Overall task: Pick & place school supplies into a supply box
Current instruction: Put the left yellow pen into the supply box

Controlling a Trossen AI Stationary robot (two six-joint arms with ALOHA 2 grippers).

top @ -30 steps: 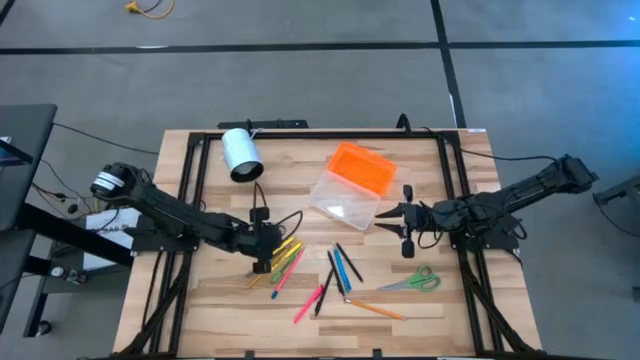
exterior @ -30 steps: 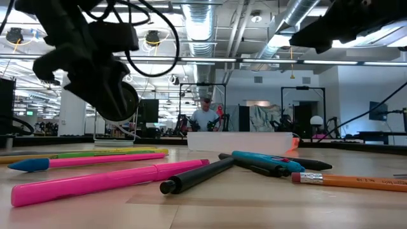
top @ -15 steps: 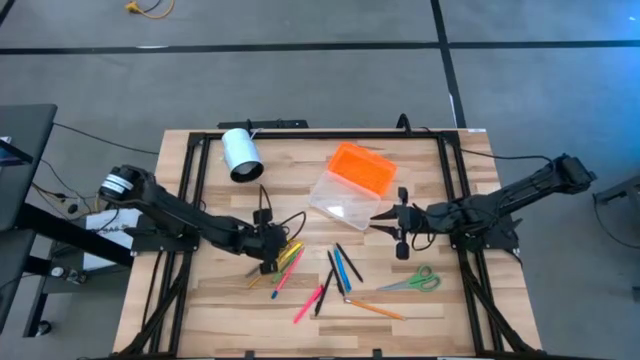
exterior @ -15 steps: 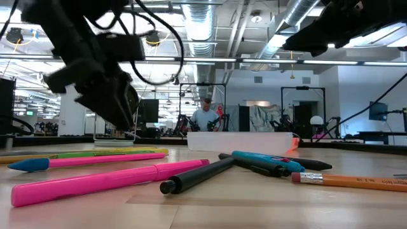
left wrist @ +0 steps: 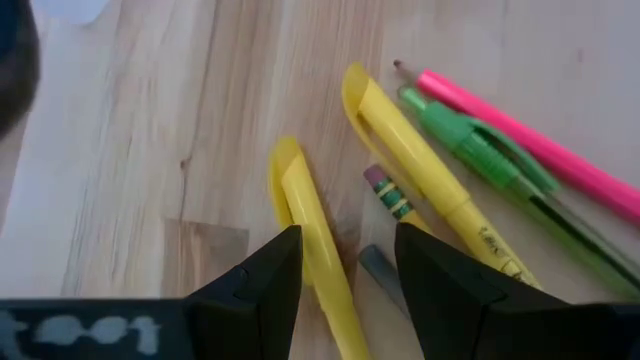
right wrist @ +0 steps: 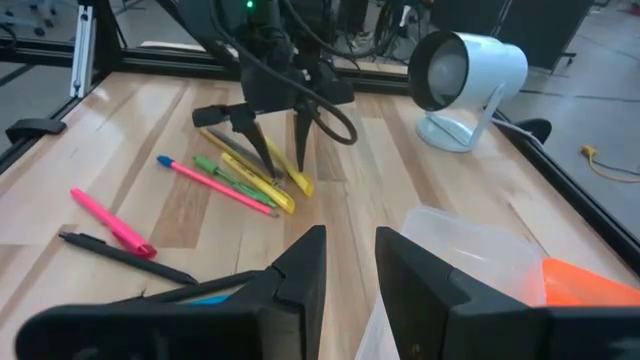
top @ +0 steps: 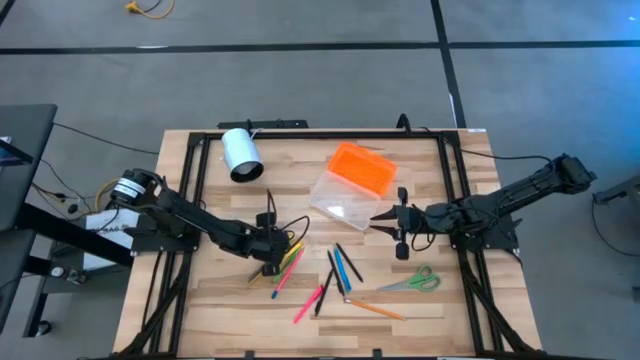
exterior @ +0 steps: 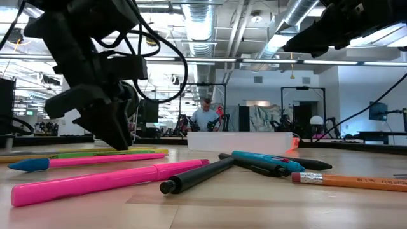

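Observation:
Several pens and pencils lie loose on the near half of the table (top: 335, 275), with green-handled scissors (top: 412, 281) to their right. The supply box stands open: orange lid (top: 362, 168) behind the clear base (top: 345, 200). My left gripper (top: 268, 258) is open and low over the yellow pens (top: 285, 250), fingers pointing down. In the left wrist view one yellow pen (left wrist: 310, 225) runs between the fingers of my left gripper (left wrist: 345, 285); touch cannot be told. My right gripper (top: 380, 222) hovers narrowly open beside the clear base's right corner (right wrist: 470, 250), holding nothing.
A white cylinder lamp (top: 240, 153) lies at the far left of the table. Black frame rails (top: 195, 170) run along the table's sides. Bare wood (top: 220, 200) shows between the lamp and the left gripper. An orange pencil (top: 375, 308) lies near the near edge.
My left gripper has come down until its fingertips stand low over the yellow pens. My right gripper has edged a little toward the clear base, then stayed still. No pen has visibly moved.

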